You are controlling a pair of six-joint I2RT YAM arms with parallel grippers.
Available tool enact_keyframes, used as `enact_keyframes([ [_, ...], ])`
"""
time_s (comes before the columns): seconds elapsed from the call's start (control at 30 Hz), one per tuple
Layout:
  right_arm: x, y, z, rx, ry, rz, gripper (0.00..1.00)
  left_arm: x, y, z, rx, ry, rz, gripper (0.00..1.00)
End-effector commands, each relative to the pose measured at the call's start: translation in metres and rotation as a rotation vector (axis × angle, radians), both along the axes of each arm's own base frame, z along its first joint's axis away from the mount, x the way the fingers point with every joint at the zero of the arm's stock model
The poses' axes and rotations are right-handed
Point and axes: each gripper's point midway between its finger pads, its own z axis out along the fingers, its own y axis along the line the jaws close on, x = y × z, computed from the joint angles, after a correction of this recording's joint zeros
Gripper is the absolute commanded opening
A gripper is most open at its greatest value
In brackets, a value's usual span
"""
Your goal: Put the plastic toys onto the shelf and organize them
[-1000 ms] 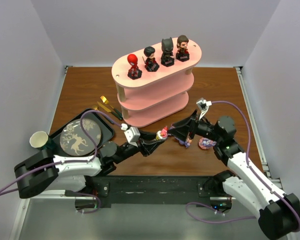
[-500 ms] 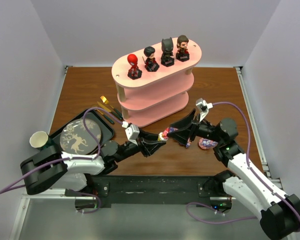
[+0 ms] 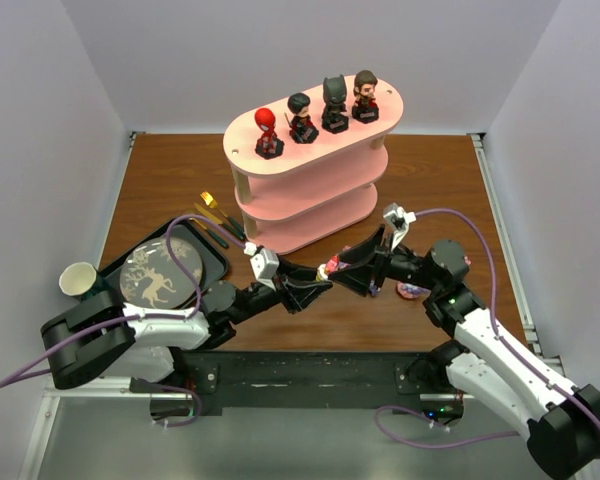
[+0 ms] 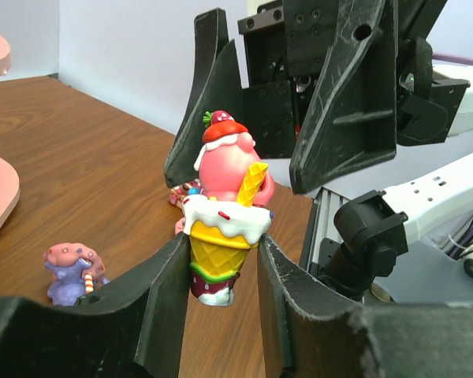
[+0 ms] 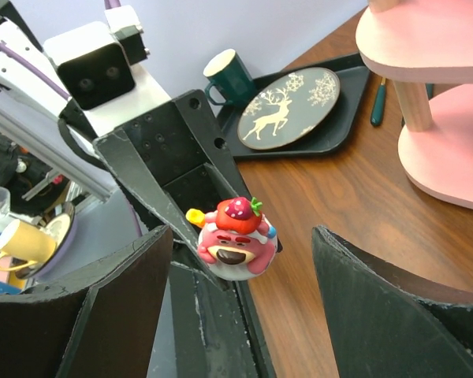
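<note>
Four figures up, one toy in hand; logged from far left: teal mug with pale inside, at the corner of a black tray, on it or beside it not clear; on that tray, round plate with a white deer motif; just beyond the tray, gold and dark cutlery lying on the brown surface, near the foot of the shelf; found left pincer clenched on the pink ice-cream toy, gripping it at the yellow cone; toy upright, strawberry cap on top, held clear of the surface in front of the shelf; noted the shelf as pale pink, three oval boards on round posts; counted on its top board, in a row: red figure, dark-haired figure, black eared figure, brown-haired figure, each upright on a black base; found right pincer released, fingers spread wide to either side of the held toy, a gap on both sides, no contact visible; saw small purple toy on the surface past the pincers, apart from both; farther right, pinkish toy on the surface, partly hidden beside the right arm.
</note>
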Motion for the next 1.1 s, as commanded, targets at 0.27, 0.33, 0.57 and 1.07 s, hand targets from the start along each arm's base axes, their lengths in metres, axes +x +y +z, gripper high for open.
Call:
enact_keyframes([
  [0.27,-0.001,0.013,-0.010,-0.013,-0.014,-0.005,0.71,0.004,0.005,0.059,-0.189,-0.080,0.024,0.00],
  [0.33,-0.001,0.014,-0.010,-0.011,-0.016,-0.010,0.69,0.005,0.005,0.059,-0.191,-0.079,0.025,0.00],
  [0.57,0.001,0.016,-0.008,0.004,-0.023,-0.029,0.52,0.004,0.006,0.057,-0.194,-0.070,0.025,0.00],
  [1.07,0.023,0.010,0.009,0.031,-0.076,-0.161,0.15,-0.001,0.000,0.049,-0.187,-0.040,-0.020,0.10],
])
